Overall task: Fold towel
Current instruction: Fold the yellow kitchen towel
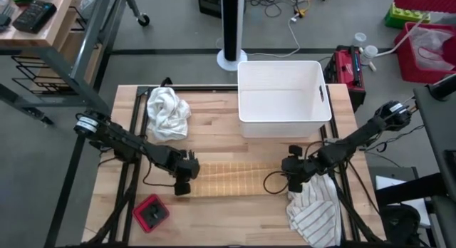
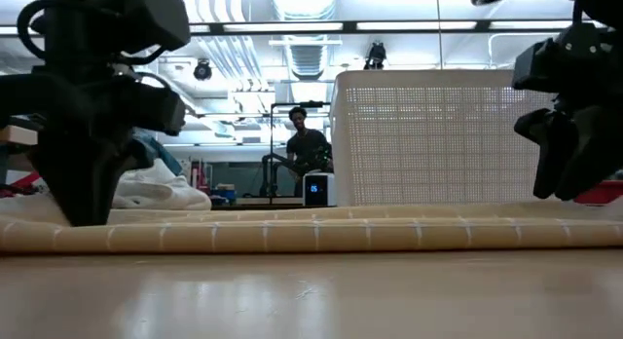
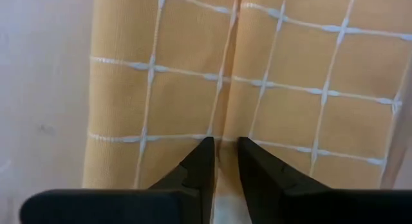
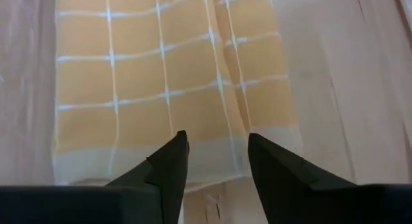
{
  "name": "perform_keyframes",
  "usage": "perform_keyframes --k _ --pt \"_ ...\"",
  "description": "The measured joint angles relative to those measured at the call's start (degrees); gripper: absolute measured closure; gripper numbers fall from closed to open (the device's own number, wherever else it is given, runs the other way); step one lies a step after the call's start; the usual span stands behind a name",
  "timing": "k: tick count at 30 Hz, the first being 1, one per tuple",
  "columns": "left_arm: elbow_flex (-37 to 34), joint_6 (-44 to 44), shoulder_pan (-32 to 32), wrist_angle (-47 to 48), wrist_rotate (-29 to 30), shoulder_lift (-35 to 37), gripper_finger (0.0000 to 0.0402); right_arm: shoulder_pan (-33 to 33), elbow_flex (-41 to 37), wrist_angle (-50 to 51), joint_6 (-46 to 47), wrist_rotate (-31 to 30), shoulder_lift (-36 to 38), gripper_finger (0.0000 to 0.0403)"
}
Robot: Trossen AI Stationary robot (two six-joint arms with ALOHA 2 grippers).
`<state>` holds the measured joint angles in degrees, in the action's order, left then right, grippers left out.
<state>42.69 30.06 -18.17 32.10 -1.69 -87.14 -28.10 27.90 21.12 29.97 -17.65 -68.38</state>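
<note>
Two dark arms reach in from the table's sides toward an orange checked towel that lies folded into a long narrow strip across the middle of the table, in front of a white basket.

At the strip's left end sits the left end effector. Its wrist view shows the two fingers nearly together just above the cloth, still closing and holding nothing. At the strip's right end is the right end effector; its fingers stand apart above the towel's pale hem, grasping nothing, and the cloth lies flat beneath them.

From table height the towel reads only as a low roll, and both end effectors are dark blurs cut off by the frame's top, though their fingertips can be made out there.

A crumpled white cloth lies at the table's back left. A striped cloth hangs over the front right edge, partly under the right arm. A red object with a dark top sits at front left; what it is cannot be told. A person shows small in the room behind.
</note>
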Motion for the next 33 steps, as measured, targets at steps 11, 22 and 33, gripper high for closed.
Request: perform_keyframes --k 11,22,33 --pt "-1.38 0.25 0.0 -6.0 -0.52 0.4 0.037 1.63 -1.14 -2.16 -0.66 -1.97 -0.04 0.0288" --pt "-1.37 0.22 0.0 -7.08 1.88 0.4 0.04 2.82 -4.22 -6.88 -0.99 0.93 -0.09 0.0393" --pt "-0.25 2.43 -0.26 -5.85 0.78 4.36 0.0401 2.75 -0.5 -6.41 -2.41 0.53 0.37 0.0402"
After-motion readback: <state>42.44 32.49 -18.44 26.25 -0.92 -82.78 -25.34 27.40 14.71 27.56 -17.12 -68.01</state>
